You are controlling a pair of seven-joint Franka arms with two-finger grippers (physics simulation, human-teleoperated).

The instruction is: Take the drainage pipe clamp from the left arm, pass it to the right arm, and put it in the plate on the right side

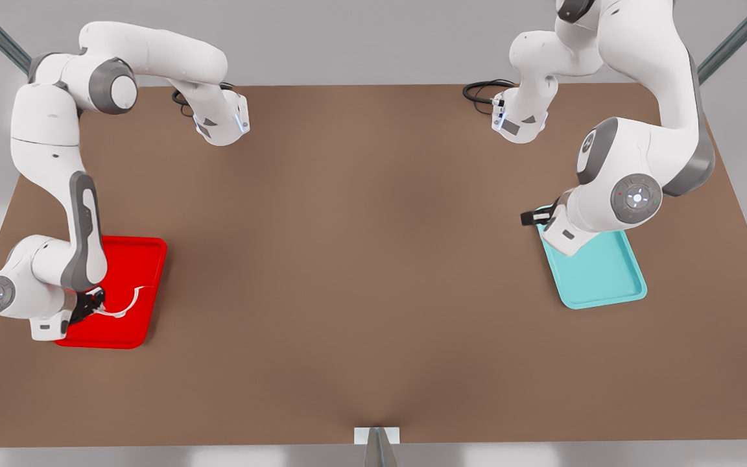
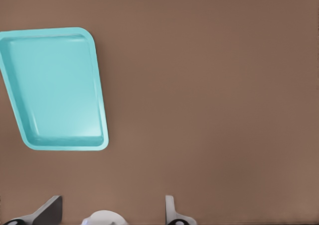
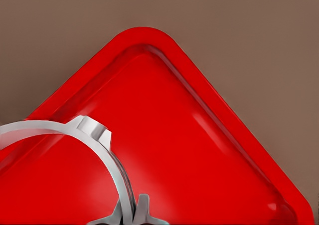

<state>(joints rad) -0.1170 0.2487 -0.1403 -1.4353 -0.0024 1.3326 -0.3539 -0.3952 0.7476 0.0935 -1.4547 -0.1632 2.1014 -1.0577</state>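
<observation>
Right gripper [image 1: 91, 303]: I had it at the lower left of the front view, over the red plate [image 1: 143, 259], fingers [image 3: 142, 212] pinched on one tab of the drainage pipe clamp [image 1: 124, 305].
Clamp: its white arch hung above the plate's floor, inside the rim as far as I could judge; I could not tell whether it touched.
Left gripper [image 1: 532, 217]: waiting at the right of the front view, over the teal tray [image 1: 607, 279], fingers [image 2: 171, 210] apart and holding nothing.
Risk: I judged the clamp could bounce or roll toward the rim if released from height, or catch on a finger as the jaws opened.
</observation>
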